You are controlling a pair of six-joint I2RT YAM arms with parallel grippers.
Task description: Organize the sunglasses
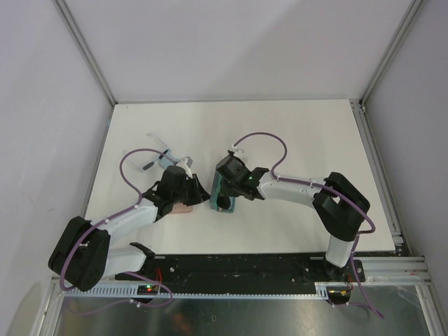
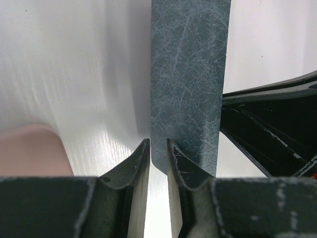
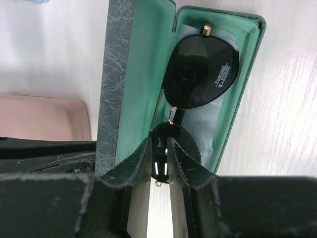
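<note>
The dark-framed sunglasses (image 3: 200, 74) lie inside the open grey-blue case (image 3: 247, 59), on its green lining and a pale blue cloth. My right gripper (image 3: 158, 144) hovers over the nearer lens, jaws a narrow gap apart and closed on nothing. The case lid (image 2: 188, 74) stands upright; my left gripper (image 2: 158, 144) has its tips against the lid's lower corner, slightly parted, with the table showing between them. From above, both grippers meet at the case (image 1: 218, 187). The white-framed sunglasses (image 1: 163, 149) lie behind the left arm.
A pink case (image 1: 183, 208) lies shut just left of the grey-blue one, under the left wrist, and shows as the pink case (image 3: 44, 119) in the right wrist view. A light blue cloth (image 1: 168, 162) sits by the white pair. Rails edge the table.
</note>
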